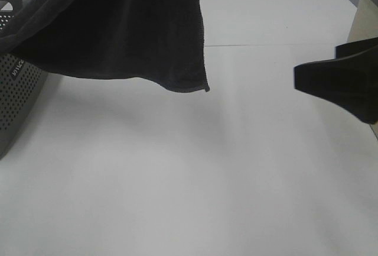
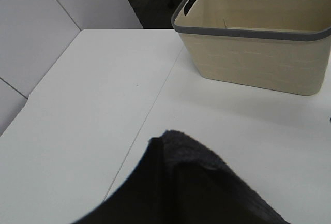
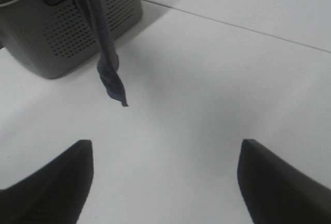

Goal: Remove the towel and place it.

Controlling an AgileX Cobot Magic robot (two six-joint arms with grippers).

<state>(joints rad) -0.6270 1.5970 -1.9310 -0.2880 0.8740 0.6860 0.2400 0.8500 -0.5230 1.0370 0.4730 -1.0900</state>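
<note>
The dark charcoal towel (image 1: 118, 25) hangs in the air from above the exterior high view's top edge. Its lower hem and corner dangle over the white table, just right of the grey perforated basket (image 1: 18, 90). In the left wrist view the towel (image 2: 196, 188) is bunched right where my left gripper sits and hides its fingers. My right gripper (image 3: 165, 182) is open and empty, high over the table, apart from the towel, which hangs as a narrow strip (image 3: 106, 63) ahead of it. It shows as a black shape (image 1: 307, 78) at the right of the exterior high view.
The grey basket (image 3: 67, 32) stands at the table's left edge. A beige basket with a grey rim (image 2: 258, 53) stands at the right, behind my right arm (image 1: 363, 25). A seam runs across the white table (image 1: 266, 45).
</note>
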